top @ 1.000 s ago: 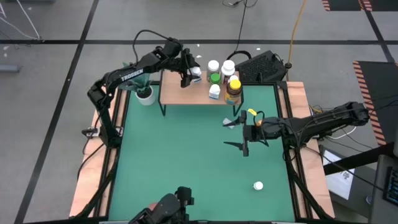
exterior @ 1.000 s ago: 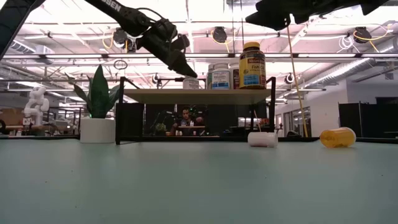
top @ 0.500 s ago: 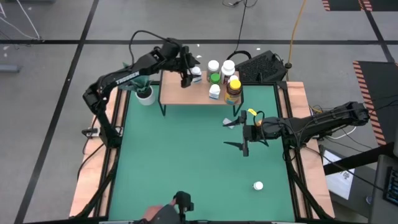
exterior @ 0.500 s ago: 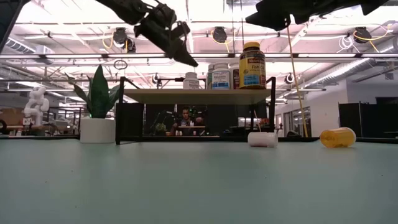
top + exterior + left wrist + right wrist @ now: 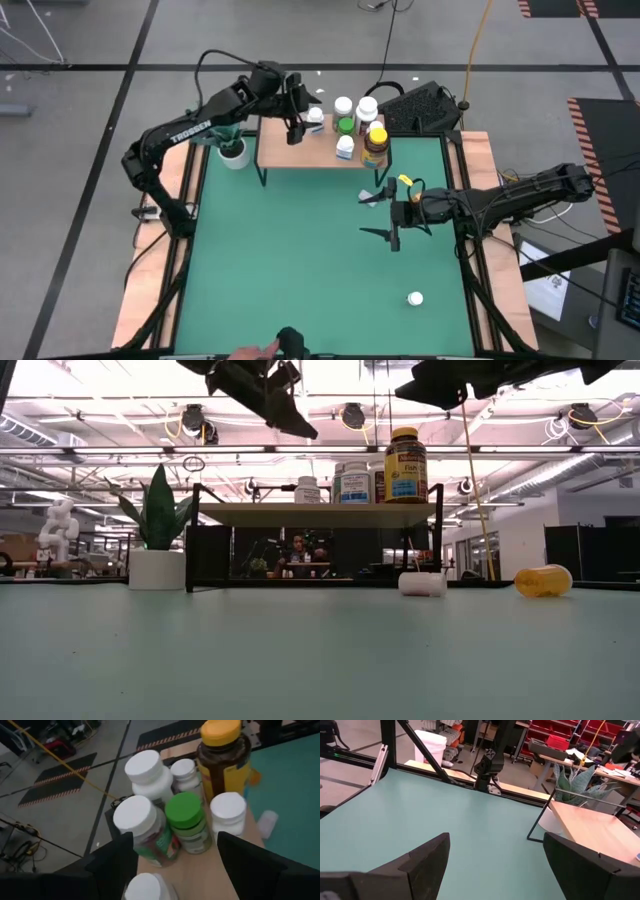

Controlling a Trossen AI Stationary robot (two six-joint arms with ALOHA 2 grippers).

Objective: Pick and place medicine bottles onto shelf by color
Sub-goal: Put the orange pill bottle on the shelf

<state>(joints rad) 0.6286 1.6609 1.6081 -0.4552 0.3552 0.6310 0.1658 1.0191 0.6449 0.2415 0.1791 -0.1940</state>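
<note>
The light-wood shelf (image 5: 300, 150) stands at the table's far edge and carries several bottles: white-capped ones (image 5: 343, 105), a green one (image 5: 346, 126) and an amber one with a yellow cap (image 5: 376, 138). My left gripper (image 5: 297, 108) hangs open above the shelf's left part, over a lone white bottle (image 5: 145, 887) that stands upright on the board. My right gripper (image 5: 378, 215) hovers open over the table's right half. A white bottle (image 5: 422, 584) and an orange one (image 5: 543, 581) lie on their sides on the green table. Another white bottle (image 5: 415, 298) sits near the table's near right.
A potted plant in a white pot (image 5: 233, 152) stands left of the shelf. A black case (image 5: 420, 105) sits behind the shelf's right end. Wooden rails run along the table's sides. A person's hand (image 5: 250, 352) shows at the near edge. Open green surface fills the table's middle and left.
My left gripper has risen straight up from the white bottle at the shelf's left part and drawn slightly toward the left. That bottle stays standing on the board. My right arm has kept still.
</note>
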